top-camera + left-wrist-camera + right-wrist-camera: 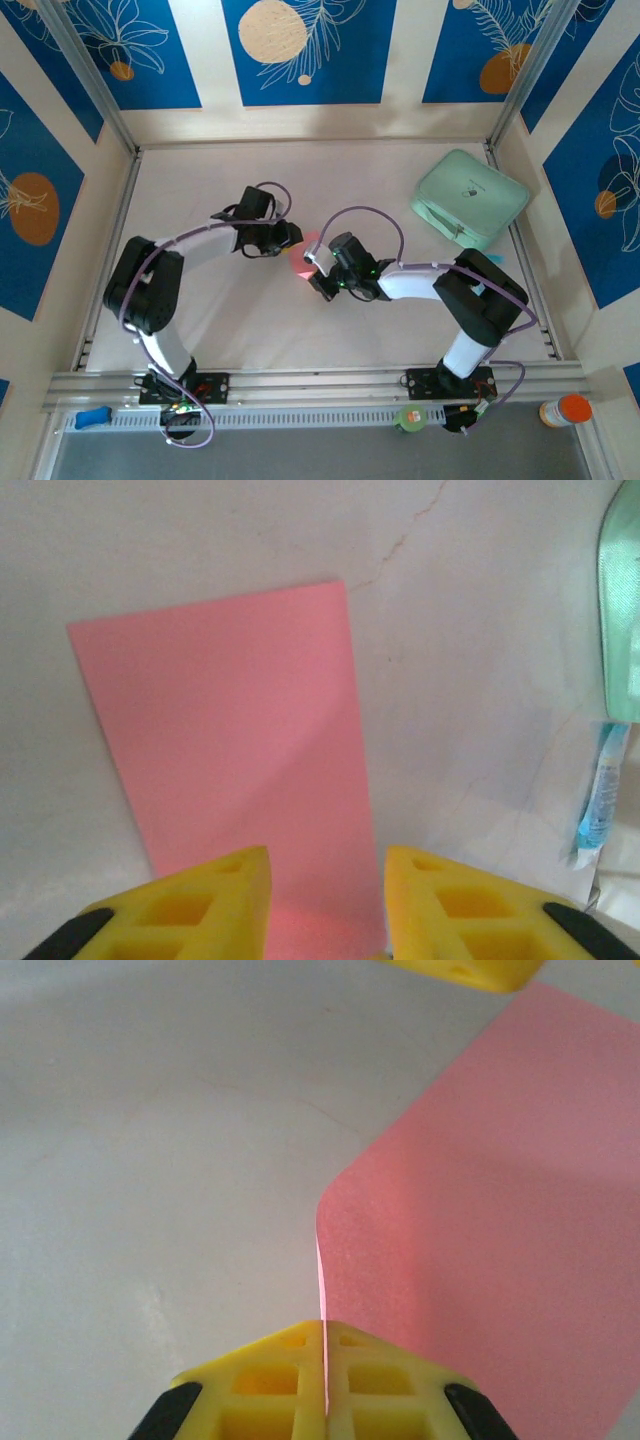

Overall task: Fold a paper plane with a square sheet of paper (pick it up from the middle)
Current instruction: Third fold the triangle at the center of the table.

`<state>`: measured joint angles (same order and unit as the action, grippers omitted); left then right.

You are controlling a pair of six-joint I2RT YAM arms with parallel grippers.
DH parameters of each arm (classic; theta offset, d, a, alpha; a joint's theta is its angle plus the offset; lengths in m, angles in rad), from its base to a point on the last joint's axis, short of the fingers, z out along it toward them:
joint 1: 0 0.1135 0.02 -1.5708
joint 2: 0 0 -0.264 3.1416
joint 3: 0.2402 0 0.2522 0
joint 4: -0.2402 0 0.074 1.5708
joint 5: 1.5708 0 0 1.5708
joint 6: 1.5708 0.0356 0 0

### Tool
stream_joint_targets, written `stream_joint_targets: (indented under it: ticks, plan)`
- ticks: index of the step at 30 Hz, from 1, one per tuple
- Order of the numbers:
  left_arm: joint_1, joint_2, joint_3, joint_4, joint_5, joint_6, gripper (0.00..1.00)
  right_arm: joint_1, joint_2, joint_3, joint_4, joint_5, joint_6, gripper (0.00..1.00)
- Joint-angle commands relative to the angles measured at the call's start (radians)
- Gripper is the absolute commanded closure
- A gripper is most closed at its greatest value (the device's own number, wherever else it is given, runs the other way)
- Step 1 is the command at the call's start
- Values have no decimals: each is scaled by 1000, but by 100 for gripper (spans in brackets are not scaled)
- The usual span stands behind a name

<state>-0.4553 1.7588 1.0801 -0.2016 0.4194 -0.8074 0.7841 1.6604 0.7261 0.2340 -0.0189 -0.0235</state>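
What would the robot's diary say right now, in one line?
thing: pink paper | right hand: shut on its lifted edge | left hand: open, above it

Both my arms, the left arm (pixel 150 290) and the right arm (pixel 470 300), are white tube links with bulky black joint housings, and a thin purple cable (pixel 362 209) loops along each. The left gripper (pixel 327 865) and right gripper (pixel 326 1332) carry bright yellow plastic fingers (pixel 200 910) with square hollow cells and black outer corners.

No text could be read; a small dark mark on the green pad (pixel 470 198), far from the jaws, was too tiny.
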Motion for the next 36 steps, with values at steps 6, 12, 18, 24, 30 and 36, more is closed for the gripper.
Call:
stream_joint_targets:
  ticks: [6, 12, 18, 24, 30, 36]
  plan:
    - [-5, 151, 104, -113, -10, 86, 76, -14, 40, 48, -51, -149, 117, 96]
    - [-13, 208, 133, -166, -34, 122, 81, -28, 65, 78, -79, -165, 178, 96]
    - [-20, 242, 153, -212, -43, 167, 86, -29, 91, 117, -130, -70, 211, 96]
    - [-23, 261, 163, -227, -42, 189, 89, -31, 97, 140, -155, 14, 221, 96]
    - [-25, 268, 165, -232, -44, 197, 89, -29, 113, 165, -180, 31, 224, 96]
    - [-27, 271, 167, -230, -42, 195, 89, -16, 120, 177, -199, 46, 223, 97]
